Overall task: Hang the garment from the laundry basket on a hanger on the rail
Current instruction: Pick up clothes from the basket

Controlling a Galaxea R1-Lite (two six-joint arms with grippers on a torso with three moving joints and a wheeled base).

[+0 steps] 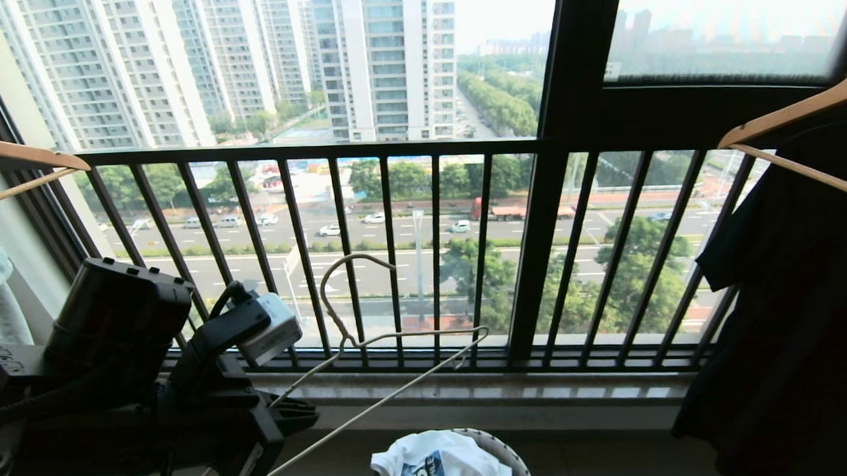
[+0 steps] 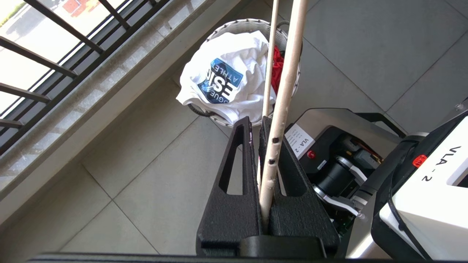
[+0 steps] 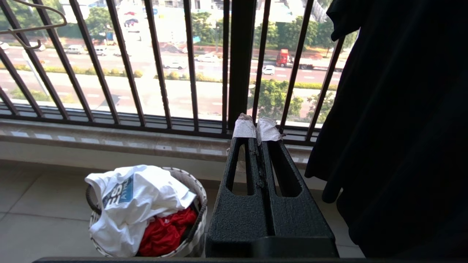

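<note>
Left gripper [image 2: 260, 124]: low at left, clenched on the hanger's left shoulder. Hanger [image 1: 371, 338]: long axis slanting from near left up toward far right, hook uppermost before the railing [image 1: 392, 151]. Garment [image 1: 438, 463]: crumpled atop the laundry basket [image 3: 193, 182], near centre floor. Right gripper [image 3: 256, 129]: fingers pressed together, empty.

The garment [image 3: 135, 197] is heaped in the laundry basket [image 3: 190, 219], over a red cloth [image 3: 164, 230], on the floor [image 3: 40, 215] before the railing [image 1: 396, 267]. The hanger [image 1: 371, 338] is held at the left; a black garment [image 1: 786, 324] is hung at the right.
</note>
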